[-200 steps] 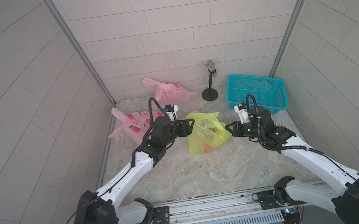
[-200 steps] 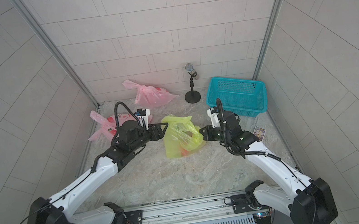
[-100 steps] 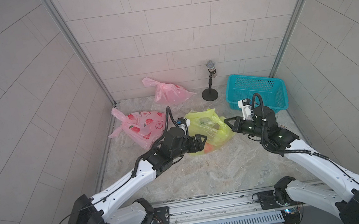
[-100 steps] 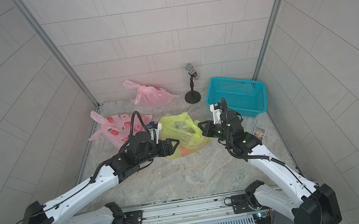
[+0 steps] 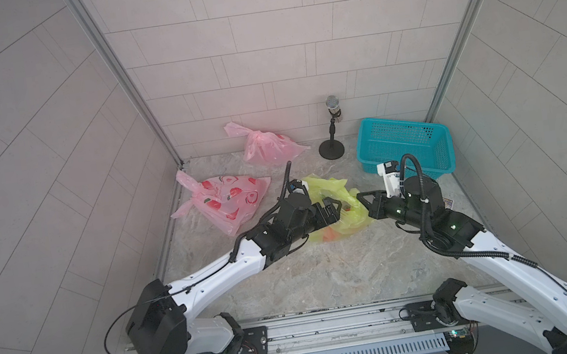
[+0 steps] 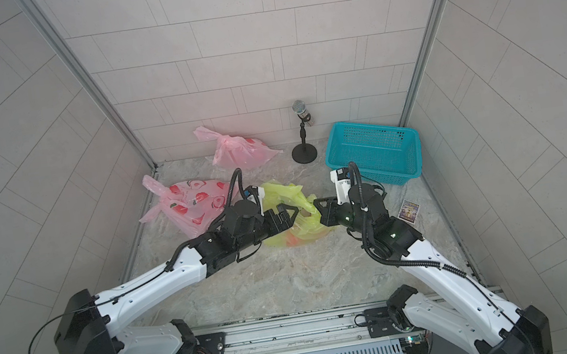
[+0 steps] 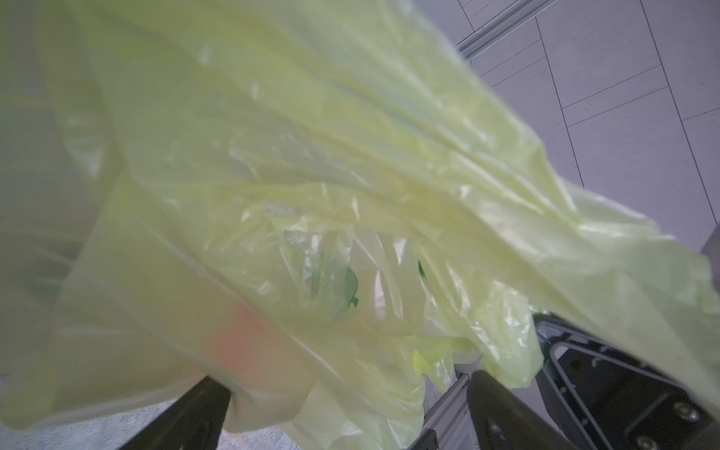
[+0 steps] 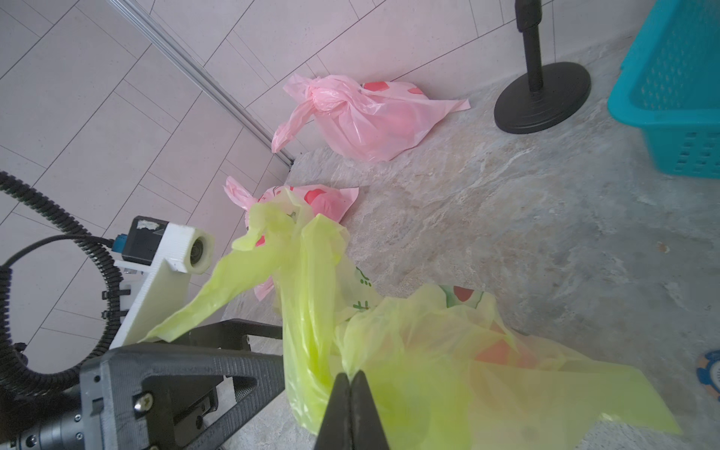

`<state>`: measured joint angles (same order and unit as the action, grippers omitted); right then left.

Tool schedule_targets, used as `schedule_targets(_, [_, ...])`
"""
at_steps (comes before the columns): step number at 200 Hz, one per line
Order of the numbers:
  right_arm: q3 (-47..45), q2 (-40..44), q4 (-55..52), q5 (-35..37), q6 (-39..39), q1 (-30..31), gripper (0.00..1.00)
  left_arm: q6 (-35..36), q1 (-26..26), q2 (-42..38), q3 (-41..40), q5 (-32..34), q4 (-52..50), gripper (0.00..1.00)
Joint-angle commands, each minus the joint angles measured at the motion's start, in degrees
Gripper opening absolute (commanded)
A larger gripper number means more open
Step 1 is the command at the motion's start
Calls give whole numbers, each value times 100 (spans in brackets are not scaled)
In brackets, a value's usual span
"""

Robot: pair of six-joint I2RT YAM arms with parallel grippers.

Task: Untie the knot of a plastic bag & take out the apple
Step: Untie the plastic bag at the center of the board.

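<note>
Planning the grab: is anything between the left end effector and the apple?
Yes, the yellow bag. Its film drapes over the open left end effector, and the reddish apple shows only through plastic. The right end effector pinches a fold.

The yellow bag [image 8: 428, 350] is thin, translucent plastic film, glossy and crinkled. The knotted pink bag [image 8: 370, 117] is similar shiny film. The basket [image 5: 434, 160] is smooth teal plastic. The left pincer [image 5: 340, 209] is matt black plastic with fine ribbed grain. The surface [image 5: 307, 276] looks like matt veined stone.
</note>
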<state>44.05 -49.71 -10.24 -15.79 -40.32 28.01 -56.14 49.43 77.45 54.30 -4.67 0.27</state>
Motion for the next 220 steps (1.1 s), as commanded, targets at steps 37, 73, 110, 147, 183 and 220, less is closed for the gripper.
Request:
schedule_targets(37, [-74, 351, -135, 238, 112, 71, 0, -135, -28, 931, 432, -314, -20, 78])
schedule_targets(73, [-129, 479, -252, 194, 129, 71, 0, 121, -157, 987, 473, -122, -27, 40])
schedule_targets(110, [-341, 801, -619, 216, 212, 73, 0, 725, -601, 539, 182, 199, 141, 1])
schedule_targets(147, [-500, 1229, -1071, 129, 346, 1, 6, 1783, -1165, 7, -51, -87, 223, 0])
schedule_targets(183, [-512, 1214, -1403, -147, 488, -124, 45, 2353, -1340, 154, -169, -949, 613, 0])
schedule_targets(220, [255, 480, -1367, -682, 766, -1085, 67, 2542, -1341, 281, -238, -1547, 724, 0])
